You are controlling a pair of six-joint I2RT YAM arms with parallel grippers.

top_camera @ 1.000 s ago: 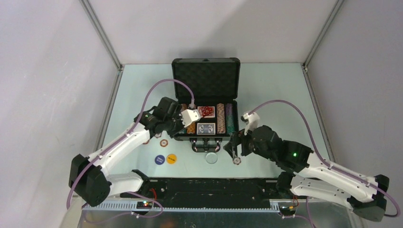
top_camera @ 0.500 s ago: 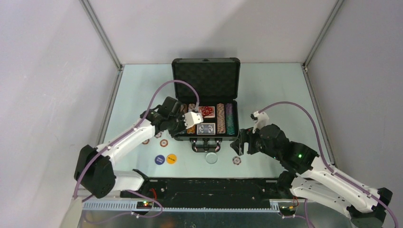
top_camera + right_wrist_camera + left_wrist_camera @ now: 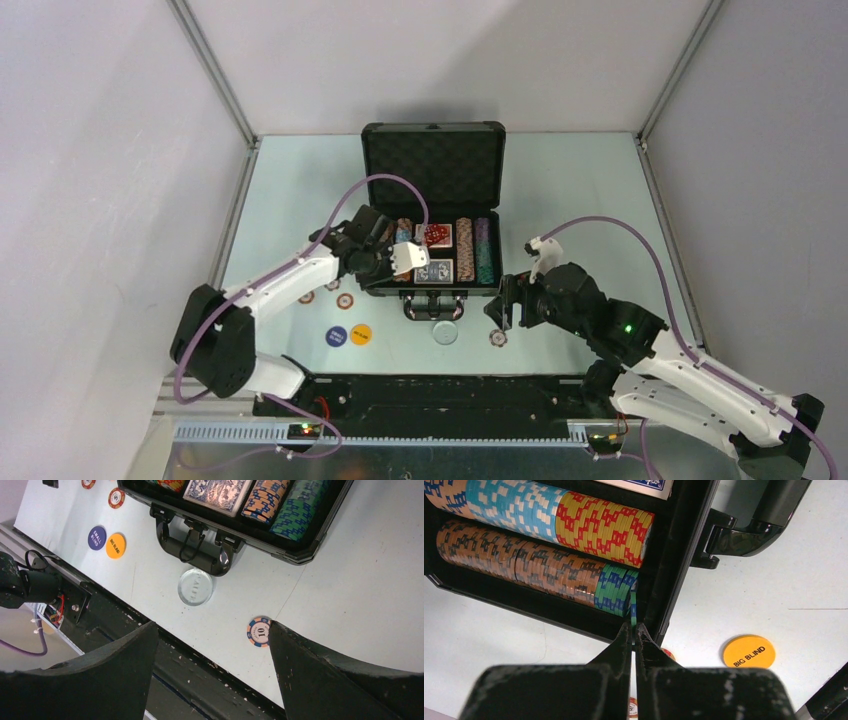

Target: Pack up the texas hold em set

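We saw the black case [image 3: 432,170] lying open in the middle of the table [image 3: 600,180], with rows of chips [image 3: 549,570] inside; our left gripper [image 3: 633,626] was pinched tight on one green chip [image 3: 633,602], held on its edge at the end of a row; our right gripper [image 3: 212,630] was spread wide and held nothing, hanging over a loose chip [image 3: 259,631] on the table near the case.

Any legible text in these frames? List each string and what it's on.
"BIG BLIND": on the yellow round button.
"SMALL BLIND": on the blue round button, just legible.
"10": on the loose chip in the right wrist view.
Clear round button: embossed lettering, too faint to read.
Second loose chip: printed number, too small to read.
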